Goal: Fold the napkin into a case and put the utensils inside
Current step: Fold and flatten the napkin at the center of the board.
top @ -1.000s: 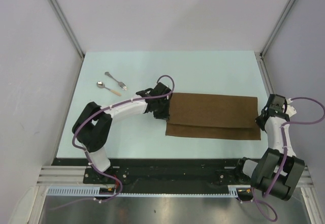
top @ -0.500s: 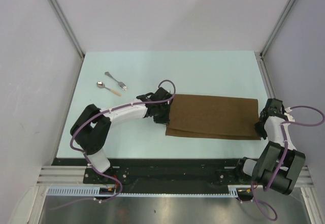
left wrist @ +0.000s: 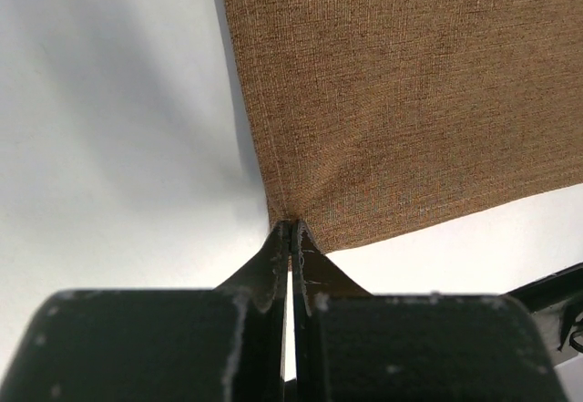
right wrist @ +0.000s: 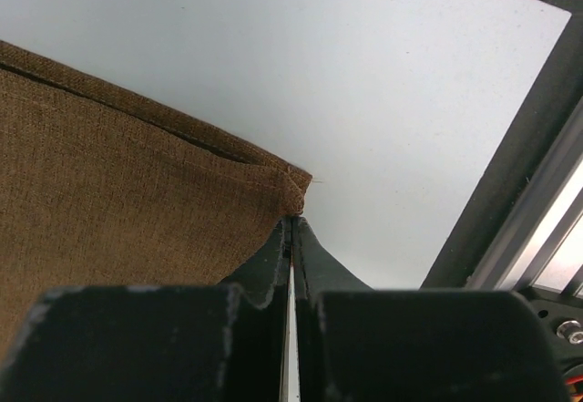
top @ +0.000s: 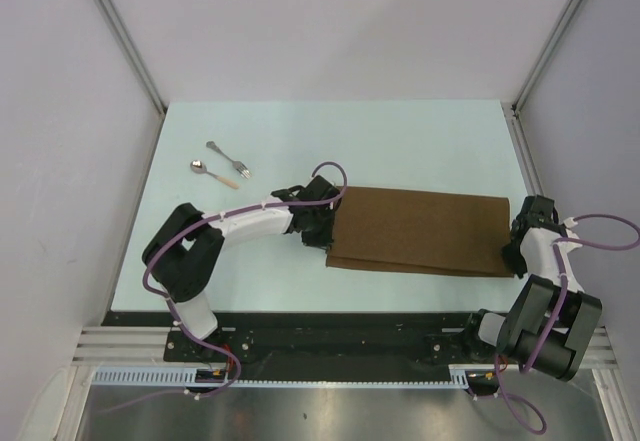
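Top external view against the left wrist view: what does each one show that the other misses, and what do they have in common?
Only the top external view shows the fork and spoon lying left of the napkin and apart from it, the napkin's full folded outline, and the right gripper at its right end. Only the left wrist view shows the shut fingertips pinching a napkin corner, and the cloth's weave. Both show the napkin, the left gripper at its left edge, and the pale table.

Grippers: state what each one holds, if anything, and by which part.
Both hold the napkin. The left gripper is shut on a corner at its left end, the right gripper on a corner at its right end.
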You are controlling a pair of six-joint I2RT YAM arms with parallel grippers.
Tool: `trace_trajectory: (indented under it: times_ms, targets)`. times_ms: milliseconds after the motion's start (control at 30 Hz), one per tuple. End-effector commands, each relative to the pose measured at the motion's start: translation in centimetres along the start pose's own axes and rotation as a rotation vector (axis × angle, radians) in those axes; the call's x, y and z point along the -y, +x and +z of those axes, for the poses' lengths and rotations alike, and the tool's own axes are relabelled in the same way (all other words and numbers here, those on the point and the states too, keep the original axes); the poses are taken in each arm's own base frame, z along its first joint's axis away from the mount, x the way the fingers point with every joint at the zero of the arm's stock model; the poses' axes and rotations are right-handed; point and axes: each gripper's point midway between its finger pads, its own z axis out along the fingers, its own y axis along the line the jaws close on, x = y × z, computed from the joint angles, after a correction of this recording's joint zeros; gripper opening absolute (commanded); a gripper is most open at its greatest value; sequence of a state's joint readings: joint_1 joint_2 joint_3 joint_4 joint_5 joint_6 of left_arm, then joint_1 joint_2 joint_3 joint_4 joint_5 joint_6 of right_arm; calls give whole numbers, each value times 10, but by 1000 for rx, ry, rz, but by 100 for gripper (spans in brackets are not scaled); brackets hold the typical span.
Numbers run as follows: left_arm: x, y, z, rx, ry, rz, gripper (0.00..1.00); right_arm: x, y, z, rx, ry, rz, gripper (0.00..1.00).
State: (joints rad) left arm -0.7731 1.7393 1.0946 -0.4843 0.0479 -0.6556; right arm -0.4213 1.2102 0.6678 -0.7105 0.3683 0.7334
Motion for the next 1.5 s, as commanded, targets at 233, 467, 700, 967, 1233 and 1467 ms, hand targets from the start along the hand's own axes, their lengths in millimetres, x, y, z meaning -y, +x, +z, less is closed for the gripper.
trace_trajectory:
  times_ms: [233,467,700,967,1233,1467]
  targets:
    - [-2,8,2,-2,-9,10,0,10,-4,14,27,75,31,0]
    - [-3,10,4,-11,-14,14,0,10,0,23,17,84,28,0]
    - [-4,14,4,-20,-17,13,0,6,2,25,5,73,32,0]
    - [8,19,-11,-18,22,30,0,8,3,27,2,78,40,0]
    - [1,30,-6,-40,8,27,0,8,5,27,-5,74,47,0]
    - [-8,38,3,-61,-17,26,0,9,1,27,3,70,59,0]
